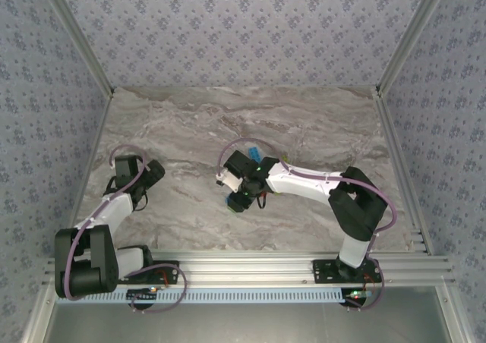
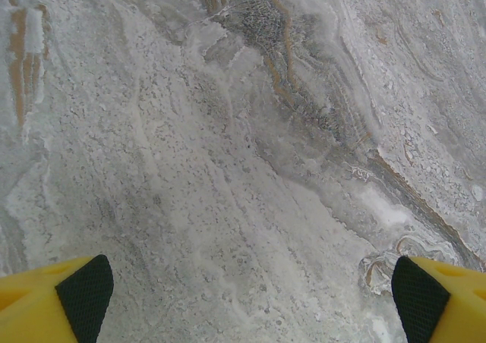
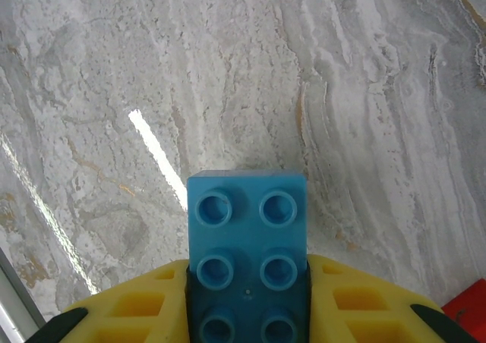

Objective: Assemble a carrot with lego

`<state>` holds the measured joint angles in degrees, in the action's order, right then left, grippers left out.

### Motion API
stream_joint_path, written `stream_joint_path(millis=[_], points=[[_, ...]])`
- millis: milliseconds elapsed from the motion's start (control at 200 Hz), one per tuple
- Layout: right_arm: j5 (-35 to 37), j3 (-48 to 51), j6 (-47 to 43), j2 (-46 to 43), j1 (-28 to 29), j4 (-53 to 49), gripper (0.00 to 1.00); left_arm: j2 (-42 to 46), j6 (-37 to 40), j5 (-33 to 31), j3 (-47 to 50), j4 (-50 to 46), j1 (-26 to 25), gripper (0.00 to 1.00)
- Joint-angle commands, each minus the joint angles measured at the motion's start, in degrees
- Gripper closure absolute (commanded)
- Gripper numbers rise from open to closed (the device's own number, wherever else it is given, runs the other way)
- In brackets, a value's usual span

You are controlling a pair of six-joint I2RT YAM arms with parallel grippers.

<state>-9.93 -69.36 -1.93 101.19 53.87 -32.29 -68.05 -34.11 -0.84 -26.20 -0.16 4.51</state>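
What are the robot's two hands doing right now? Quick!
Left gripper: open, holding nothing.
Right gripper: shut on a blue lego brick.

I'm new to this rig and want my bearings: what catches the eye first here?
The blue studded brick stands out first, clamped in the right gripper between its yellow fingers, near the middle of the marble table. Next comes the left gripper, wide open above bare marble at the table's left side.
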Motion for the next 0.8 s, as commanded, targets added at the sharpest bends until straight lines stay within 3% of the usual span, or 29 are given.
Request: stream_joint_path(millis=[0,430,795], points=[[-0.5,0.5,2.1,0.7,0.1,0.4,0.71,0.0,0.7,0.4,-2.1,0.3,0.6,0.03],[1.9,3.6,3.9,2.7,1.2,0.9,0.71,0.1,0.7,0.4,-2.1,0.3,0.6,0.03],[4.0,5.9,0.0,2.3,1.1,-1.1,0.71,0.1,0.7,0.4,-2.1,0.3,0.6,0.03]])
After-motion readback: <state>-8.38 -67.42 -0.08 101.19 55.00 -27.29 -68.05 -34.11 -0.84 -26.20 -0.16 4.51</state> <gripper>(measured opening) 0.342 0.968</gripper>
